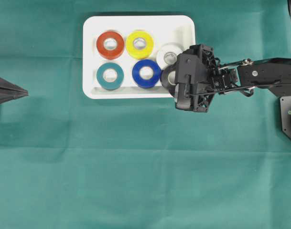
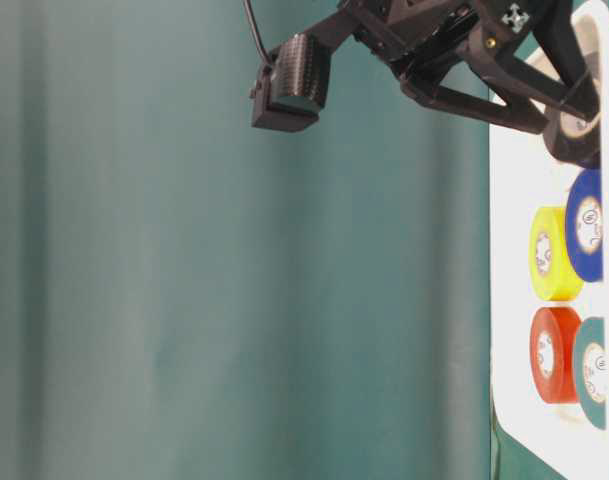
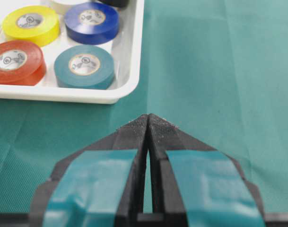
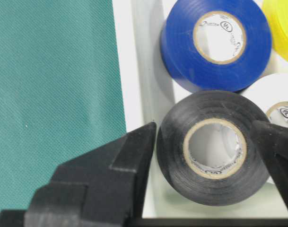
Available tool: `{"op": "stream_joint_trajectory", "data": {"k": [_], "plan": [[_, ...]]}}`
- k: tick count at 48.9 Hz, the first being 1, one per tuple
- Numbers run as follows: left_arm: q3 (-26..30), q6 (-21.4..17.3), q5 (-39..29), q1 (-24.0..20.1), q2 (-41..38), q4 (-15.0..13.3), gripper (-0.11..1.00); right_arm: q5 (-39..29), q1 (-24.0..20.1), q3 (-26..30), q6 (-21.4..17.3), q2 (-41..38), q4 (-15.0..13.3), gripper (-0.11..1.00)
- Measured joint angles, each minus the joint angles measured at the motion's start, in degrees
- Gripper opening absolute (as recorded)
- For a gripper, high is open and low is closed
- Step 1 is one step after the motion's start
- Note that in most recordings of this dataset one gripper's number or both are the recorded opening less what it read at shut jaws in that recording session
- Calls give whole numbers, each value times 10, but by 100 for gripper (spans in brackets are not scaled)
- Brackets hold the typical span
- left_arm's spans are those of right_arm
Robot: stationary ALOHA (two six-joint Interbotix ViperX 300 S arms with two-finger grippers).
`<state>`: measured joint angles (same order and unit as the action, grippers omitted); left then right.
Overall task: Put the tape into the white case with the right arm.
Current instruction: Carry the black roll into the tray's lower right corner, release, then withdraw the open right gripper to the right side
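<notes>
We've got the black tape (image 4: 210, 149) sitting in the white case (image 1: 92, 90), last free slot. Right hand (image 4: 207, 142) fingers apart either side, so it's let go. Left hand (image 3: 148, 123) together, parked above the table (image 1: 135, 167).

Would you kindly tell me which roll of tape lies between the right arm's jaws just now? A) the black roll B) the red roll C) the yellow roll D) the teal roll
A: in the right wrist view the black roll lies in the white case, with one finger on each side of it, next to the blue roll.
</notes>
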<state>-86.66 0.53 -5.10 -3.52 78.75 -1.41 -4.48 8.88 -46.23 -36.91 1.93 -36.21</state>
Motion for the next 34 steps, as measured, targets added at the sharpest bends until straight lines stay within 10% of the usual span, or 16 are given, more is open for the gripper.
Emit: {"op": "stream_joint_trajectory", "data": {"k": [34], "plan": [[0, 0, -1, 0, 0, 0, 1, -2, -4, -124, -2, 171, 5, 72]]}}
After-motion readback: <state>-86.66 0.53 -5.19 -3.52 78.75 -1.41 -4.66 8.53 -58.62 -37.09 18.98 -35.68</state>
